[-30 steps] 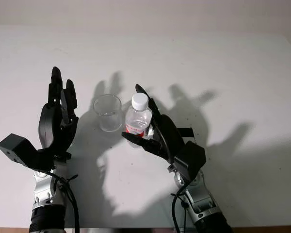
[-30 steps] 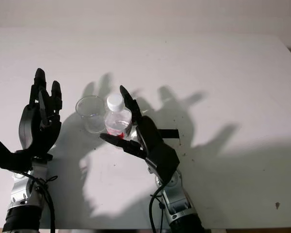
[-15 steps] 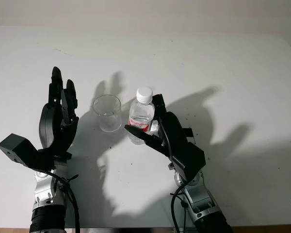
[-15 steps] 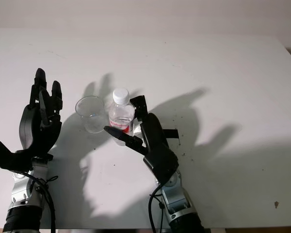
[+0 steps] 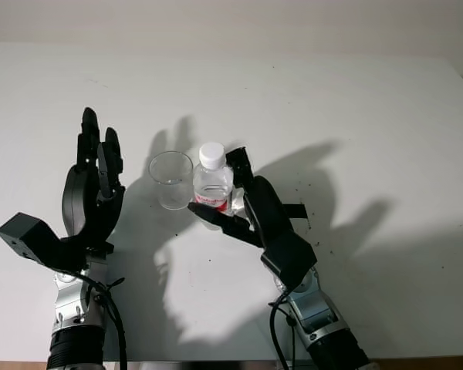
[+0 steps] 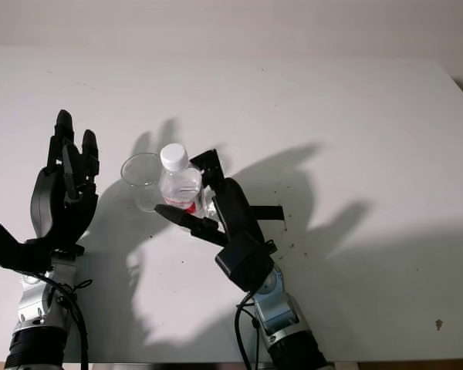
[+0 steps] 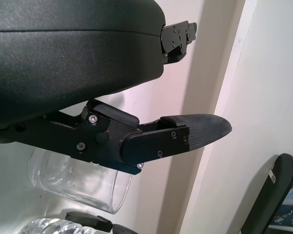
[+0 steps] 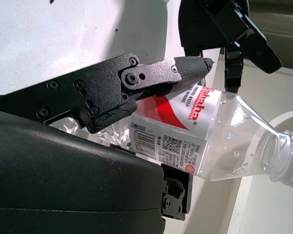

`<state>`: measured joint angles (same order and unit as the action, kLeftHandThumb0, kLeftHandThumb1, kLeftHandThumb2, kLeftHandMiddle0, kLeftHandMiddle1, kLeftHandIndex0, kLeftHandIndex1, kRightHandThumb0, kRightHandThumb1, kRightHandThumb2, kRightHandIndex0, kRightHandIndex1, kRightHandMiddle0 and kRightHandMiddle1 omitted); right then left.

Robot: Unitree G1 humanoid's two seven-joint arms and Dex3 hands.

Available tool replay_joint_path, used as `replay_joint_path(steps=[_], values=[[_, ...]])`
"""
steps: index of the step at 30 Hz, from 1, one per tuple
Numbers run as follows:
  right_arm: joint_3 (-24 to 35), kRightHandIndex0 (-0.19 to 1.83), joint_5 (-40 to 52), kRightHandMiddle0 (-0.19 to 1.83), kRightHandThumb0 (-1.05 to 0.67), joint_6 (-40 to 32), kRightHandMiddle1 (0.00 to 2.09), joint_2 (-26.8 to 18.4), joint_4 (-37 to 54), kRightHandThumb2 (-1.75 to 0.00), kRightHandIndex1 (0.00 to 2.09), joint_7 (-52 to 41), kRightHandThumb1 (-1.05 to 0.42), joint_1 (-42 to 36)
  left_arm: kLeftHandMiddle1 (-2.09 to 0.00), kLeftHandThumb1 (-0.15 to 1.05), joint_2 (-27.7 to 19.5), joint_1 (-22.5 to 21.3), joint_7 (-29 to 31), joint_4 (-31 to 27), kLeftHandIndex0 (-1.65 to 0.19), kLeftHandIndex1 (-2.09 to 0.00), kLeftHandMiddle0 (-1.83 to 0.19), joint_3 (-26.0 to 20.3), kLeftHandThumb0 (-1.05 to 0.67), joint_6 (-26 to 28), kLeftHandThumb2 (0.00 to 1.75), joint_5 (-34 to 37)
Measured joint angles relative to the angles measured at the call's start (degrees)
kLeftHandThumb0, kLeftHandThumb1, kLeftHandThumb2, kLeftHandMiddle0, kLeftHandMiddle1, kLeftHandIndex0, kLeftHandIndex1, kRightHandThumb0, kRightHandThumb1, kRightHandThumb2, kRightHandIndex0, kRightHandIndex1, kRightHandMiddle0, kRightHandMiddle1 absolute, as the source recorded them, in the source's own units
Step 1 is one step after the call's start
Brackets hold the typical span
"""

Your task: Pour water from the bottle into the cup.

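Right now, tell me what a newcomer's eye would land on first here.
First, the right hand gripping the clear water bottle at the middle of the white table, white cap still on. Just beside the bottle stands the empty clear cup, and past it the left hand is raised, open.

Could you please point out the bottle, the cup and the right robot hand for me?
bottle (image 5: 213, 185): left eye view, on its clear shoulder below the white cap.
cup (image 5: 172, 185): left eye view, on its clear side wall.
right robot hand (image 5: 256, 208): left eye view, on the black palm shell.
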<state>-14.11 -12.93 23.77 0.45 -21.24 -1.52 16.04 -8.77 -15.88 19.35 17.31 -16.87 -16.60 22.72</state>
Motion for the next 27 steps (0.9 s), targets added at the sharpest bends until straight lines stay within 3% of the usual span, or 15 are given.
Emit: replay_joint_path(steps=[3, 9, 19, 27], values=[[0.9, 1.82, 1.3, 1.36, -0.36, -1.0, 2.09, -0.3, 0.0, -0.60, 2.09, -1.0, -1.05, 0.2, 0.00, 1.05, -0.1, 0.0, 0.0, 0.0, 0.19, 0.00, 0.19, -0.1, -0.71, 0.0, 0.57, 0.0], [3.9, 1.83, 2.1, 1.41, -0.35, -2.3, 2.09, -2.0, -2.0, -0.58, 2.09, -0.7, -1.05, 3.7, 0.00, 1.05, -0.2, 0.1, 0.4, 0.0, 0.19, 0.00, 0.19, -0.1, -0.71, 0.0, 0.58, 0.0], [8.6, 1.52, 0.6, 0.92, -0.31, -0.6, 2.09, -5.9, -14.2, -0.54, 2.09, 4.1, -1.05, 19.6, 0.00, 1.05, -0.5, 0.0, 0.5, -0.1, 0.19, 0.00, 0.19, -0.1, -0.71, 0.0, 0.57, 0.0], [8.0, 1.38, -3.5, 0.90, -0.27, 2.7, 2.09, -8.8, -27.7, -0.43, 2.09, 7.4, -1.05, 32.0, 0.00, 1.05, -0.6, -0.1, -0.3, -0.8, 0.19, 0.00, 0.19, 0.0, -0.72, 0.2, 0.58, -0.4]])
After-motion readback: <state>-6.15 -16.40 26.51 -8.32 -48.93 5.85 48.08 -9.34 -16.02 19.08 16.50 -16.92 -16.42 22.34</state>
